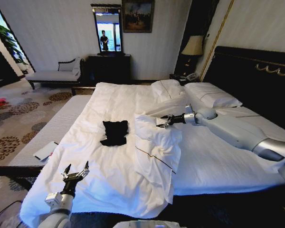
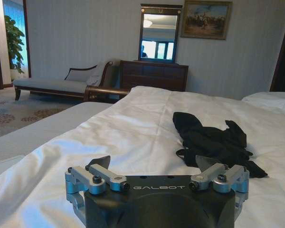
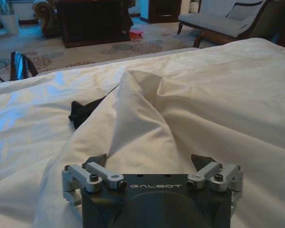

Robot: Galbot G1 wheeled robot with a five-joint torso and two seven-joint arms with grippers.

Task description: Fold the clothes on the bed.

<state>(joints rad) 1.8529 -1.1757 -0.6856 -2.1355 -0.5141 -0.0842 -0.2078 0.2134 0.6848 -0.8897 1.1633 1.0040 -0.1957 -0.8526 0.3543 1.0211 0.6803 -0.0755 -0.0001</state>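
White bedding covers most of the head view: the bed (image 1: 213, 166) runs from a dark headboard on the right toward the robot, with a dresser, mirror and chaise against the far wall. The clothes (image 1: 115, 132), a small black crumpled heap, lie on the duvet a little left of the bed's middle, not yet spread or folded. Just to their right a folded-back flap of duvet (image 1: 154, 147) rises in a ridge. The left gripper (image 1: 76, 174) hovers over the near-left part of the bed, fingers spread wide and holding nothing, well short of the garment. The right gripper (image 1: 163, 122) reaches in from the headboard side, above the flap's far edge; I judge it is closing in on the flap to grip it, while the left arm waits idle.

From the left wrist view, the left gripper (image 2: 157, 176) has its jaws wide apart and empty, pointed across smooth duvet straight at the clothes (image 2: 211, 142), which sit ahead with bare sheet between.

From the right wrist view, the right gripper (image 3: 152, 173) is likewise open with nothing between its fingers. The duvet ridge (image 3: 140, 114) stands directly before it, and a corner of the clothes (image 3: 85, 111) peeks out beyond the ridge, so the fold itself seems to be what the gripper is about to grip.
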